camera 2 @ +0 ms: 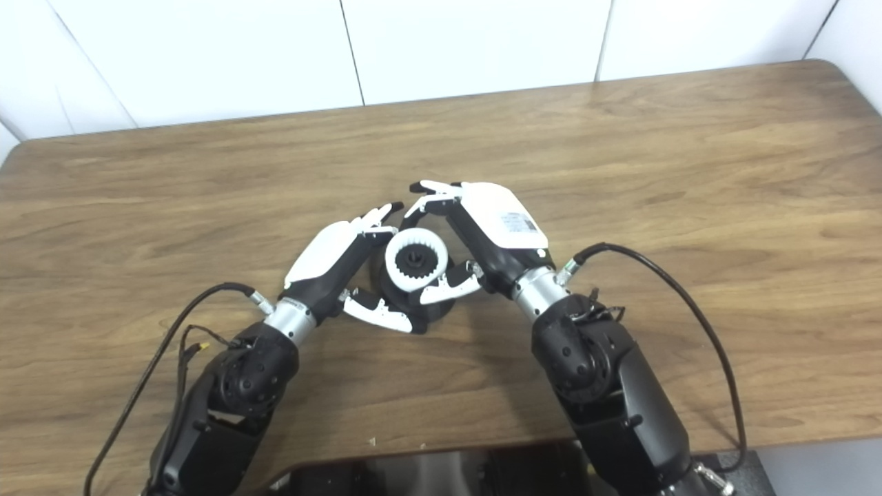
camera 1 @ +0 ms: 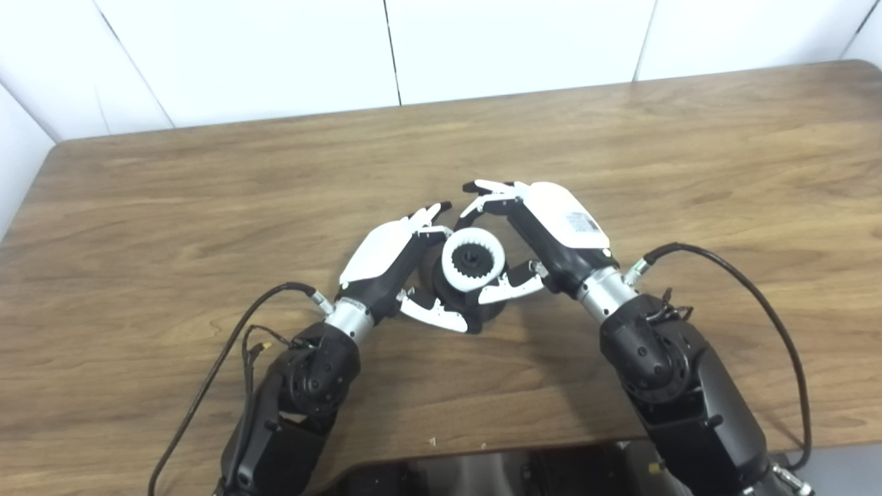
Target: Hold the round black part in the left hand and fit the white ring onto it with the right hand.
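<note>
left hand (camera 1: 386, 265) wraps the round black part (camera 1: 460, 297) at table (camera 1: 207, 207) centre, fingers closed round it. white ring (camera 1: 470, 259) sits on top. right hand (camera 1: 544, 231) cups the ring, thumb below; actual contact hidden, can't tell grip. part mostly covered.

The round black part (camera 1: 460, 303) sits mostly hidden behind the white ring (camera 1: 471, 259) and both hands' fingers (camera 1: 441, 319)
</note>
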Action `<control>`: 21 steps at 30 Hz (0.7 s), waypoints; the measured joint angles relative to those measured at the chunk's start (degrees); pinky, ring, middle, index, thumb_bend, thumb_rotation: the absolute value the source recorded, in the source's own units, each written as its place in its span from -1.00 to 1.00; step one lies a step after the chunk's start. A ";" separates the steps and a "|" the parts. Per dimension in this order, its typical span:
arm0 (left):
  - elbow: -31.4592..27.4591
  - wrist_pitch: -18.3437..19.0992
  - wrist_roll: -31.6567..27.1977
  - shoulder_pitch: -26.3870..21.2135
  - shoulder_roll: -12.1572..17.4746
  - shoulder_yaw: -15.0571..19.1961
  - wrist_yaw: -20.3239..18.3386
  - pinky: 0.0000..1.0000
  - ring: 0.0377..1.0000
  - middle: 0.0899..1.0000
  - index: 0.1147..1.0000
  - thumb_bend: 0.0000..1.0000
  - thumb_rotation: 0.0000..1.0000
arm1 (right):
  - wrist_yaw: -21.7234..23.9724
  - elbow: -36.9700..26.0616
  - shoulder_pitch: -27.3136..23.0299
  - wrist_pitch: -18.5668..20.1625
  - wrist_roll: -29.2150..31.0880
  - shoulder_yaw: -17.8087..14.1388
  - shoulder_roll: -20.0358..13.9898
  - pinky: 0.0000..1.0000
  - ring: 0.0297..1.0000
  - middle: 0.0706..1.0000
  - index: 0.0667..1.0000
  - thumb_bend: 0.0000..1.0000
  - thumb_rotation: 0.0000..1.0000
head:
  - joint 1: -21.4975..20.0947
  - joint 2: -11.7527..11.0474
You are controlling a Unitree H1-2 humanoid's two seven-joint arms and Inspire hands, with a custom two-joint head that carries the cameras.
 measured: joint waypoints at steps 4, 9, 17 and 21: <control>0.01 0.01 0.05 0.00 0.04 0.12 0.03 1.00 1.00 1.00 0.05 0.90 -0.33 | 0.03 0.64 -0.48 -0.36 0.10 0.05 0.00 0.85 0.71 0.74 -0.09 0.04 -0.70 | 0.09 0.09; -0.06 0.23 0.50 0.00 -0.01 0.09 0.02 1.00 1.00 1.00 0.08 0.91 -0.33 | 0.19 1.24 -1.43 -0.35 -0.09 0.42 -0.09 0.77 0.69 0.73 -0.09 0.04 -0.70 | 0.17 0.18; -0.85 1.76 0.94 0.03 0.00 0.02 -0.40 1.00 1.00 1.00 0.10 0.90 -0.34 | 1.92 1.27 -2.42 0.35 -1.25 1.27 -0.57 0.77 0.77 0.83 0.11 0.36 -0.53 | 0.26 0.35; -1.30 1.82 0.89 0.02 0.00 -0.09 -1.15 1.00 1.00 1.00 0.10 0.94 -0.35 | 7.43 -0.03 -3.67 3.68 -4.51 2.30 -2.09 0.75 0.88 0.95 0.53 0.85 -0.10 | 0.26 0.35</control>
